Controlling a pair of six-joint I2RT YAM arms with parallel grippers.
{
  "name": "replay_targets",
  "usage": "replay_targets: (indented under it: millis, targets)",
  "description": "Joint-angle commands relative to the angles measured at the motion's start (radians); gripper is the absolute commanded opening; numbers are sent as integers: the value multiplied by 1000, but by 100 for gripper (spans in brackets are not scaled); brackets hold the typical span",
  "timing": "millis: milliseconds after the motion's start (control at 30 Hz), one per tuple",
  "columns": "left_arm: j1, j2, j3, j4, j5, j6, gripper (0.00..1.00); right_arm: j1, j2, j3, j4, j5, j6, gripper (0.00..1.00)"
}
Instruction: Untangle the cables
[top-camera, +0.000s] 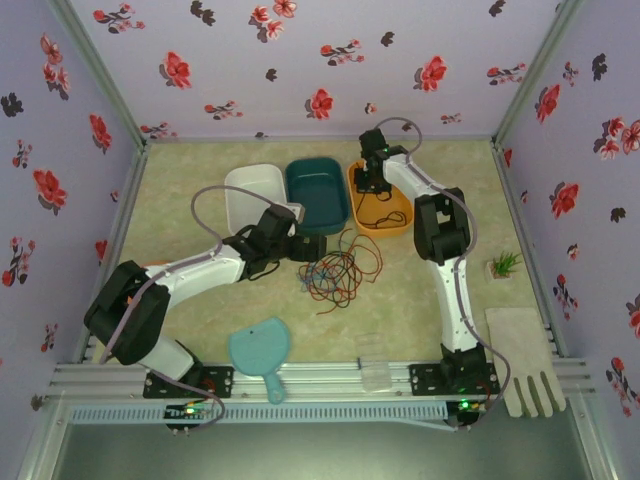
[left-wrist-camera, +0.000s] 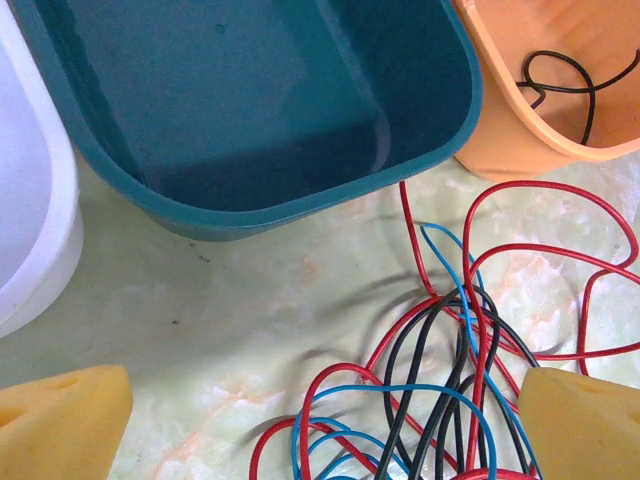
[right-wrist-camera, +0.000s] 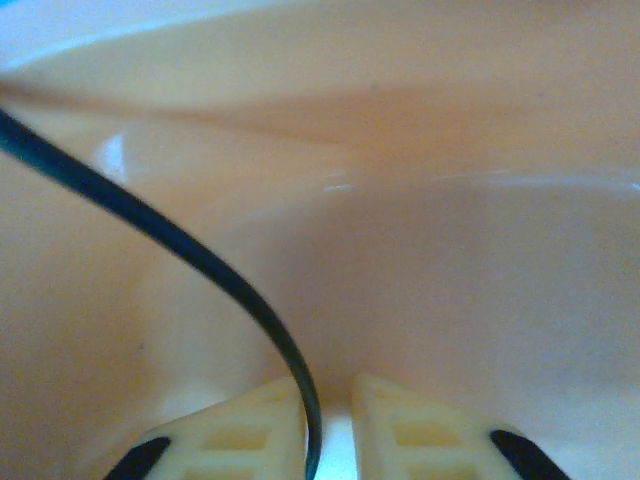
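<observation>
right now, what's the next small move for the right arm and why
Probably open the right gripper wider and lift out of the orange bin: the black cable already lies in that bin, running between its barely parted fingers, while the tangle of red, blue and black cables waits on the table.

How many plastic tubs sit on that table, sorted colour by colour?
White rectangular plastic tub: 1
Teal rectangular plastic tub: 1
Orange rectangular plastic tub: 1
Total: 3
</observation>
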Motion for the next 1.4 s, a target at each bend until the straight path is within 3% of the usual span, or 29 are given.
replay_targets:
  millis: [0,300,633,933,1200,1367]
  targets:
    - [8,-17,14,-3,14,-9,100,2,-61,8,-56,26,-6,27]
    - [7,-40,17,-11,18,-5,100,7,-209,-32,-77,72,6,38]
    - [10,-49,17,-18,15,-3,100,-12,-470,-352,-38,229,92,35]
    - [10,-48,20,-22,17,-6,100,-66,-625,-594,-43,258,157,31]
    - [10,-43,23,-23,17,-3,100,-82,-756,-749,-54,312,196,31]
    - [10,-41,22,-18,15,-1,100,-130,-755,-784,-37,327,184,30]
